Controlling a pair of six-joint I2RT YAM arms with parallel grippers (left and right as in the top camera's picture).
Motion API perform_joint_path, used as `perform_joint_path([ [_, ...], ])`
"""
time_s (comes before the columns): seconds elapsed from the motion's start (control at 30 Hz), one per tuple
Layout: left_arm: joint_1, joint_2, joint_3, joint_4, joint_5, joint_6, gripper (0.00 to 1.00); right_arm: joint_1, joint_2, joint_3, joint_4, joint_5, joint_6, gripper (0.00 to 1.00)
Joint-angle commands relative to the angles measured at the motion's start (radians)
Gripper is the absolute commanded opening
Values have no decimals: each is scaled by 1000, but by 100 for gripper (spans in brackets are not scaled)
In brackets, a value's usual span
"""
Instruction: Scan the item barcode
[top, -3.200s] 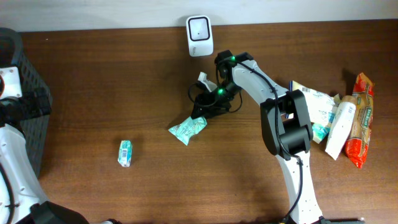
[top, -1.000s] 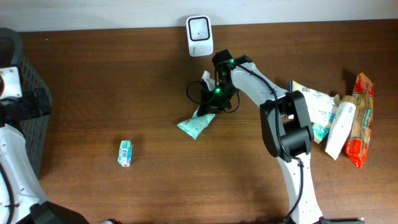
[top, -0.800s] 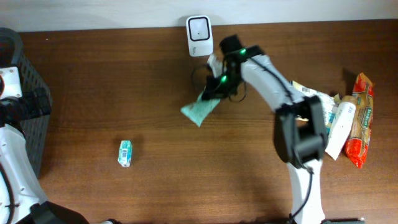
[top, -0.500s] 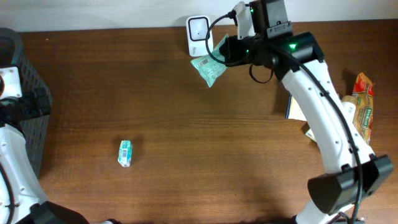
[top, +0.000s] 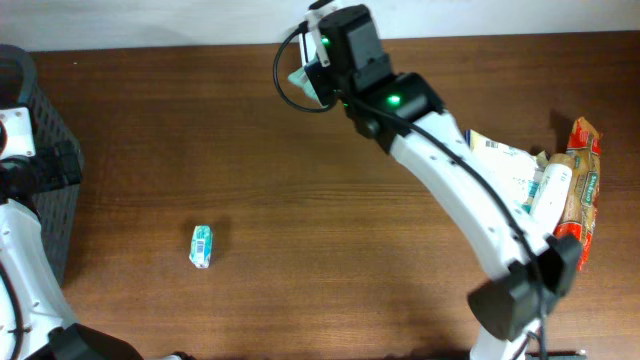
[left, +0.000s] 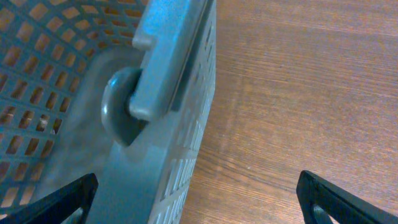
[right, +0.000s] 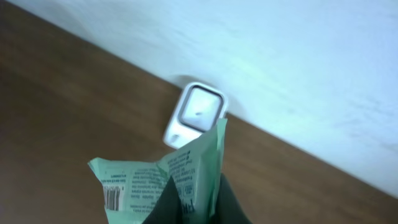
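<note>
The right arm (top: 450, 180) reaches across the worktop (top: 300, 290) to its 12 o'clock edge. There the right fingers (right: 231, 208) are pressed together, pinching a green packet (right: 155, 180) by its lower edge and holding it up off the wood. In the right wrist view the white scanner (right: 194, 115) stands at 12 o'clock from the packet, against the pale wall (right: 280, 50). The packet's top corner overlaps the scanner's lower edge, and whether they touch cannot be told. A barcode (right: 113, 198) shows at the packet's 8 o'clock corner.

The left fingers (left: 56, 202) are spread wide with nothing between them, above the rim of a grey mesh basket (left: 37, 74) at the worktop's 9 o'clock side. A small teal box (top: 202, 245) lies alone toward 8 o'clock. A pile of packaged goods (top: 540, 190) sits at 3 o'clock.
</note>
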Motion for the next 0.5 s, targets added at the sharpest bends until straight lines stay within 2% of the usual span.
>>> perform_joint_path([
  [0.0, 3, 5, 5, -1, 10, -3, 99, 4, 79, 7, 135, 185, -238, 4],
  [0.23, 3, 5, 5, -1, 10, -3, 99, 2, 253, 7, 559, 195, -768, 4],
  [0.37, 3, 5, 5, -1, 10, -3, 99, -3, 350, 7, 882, 190, -952, 4],
  [0.47, 3, 5, 5, -1, 10, -3, 99, -26, 401, 7, 1015, 137, -1026, 4],
])
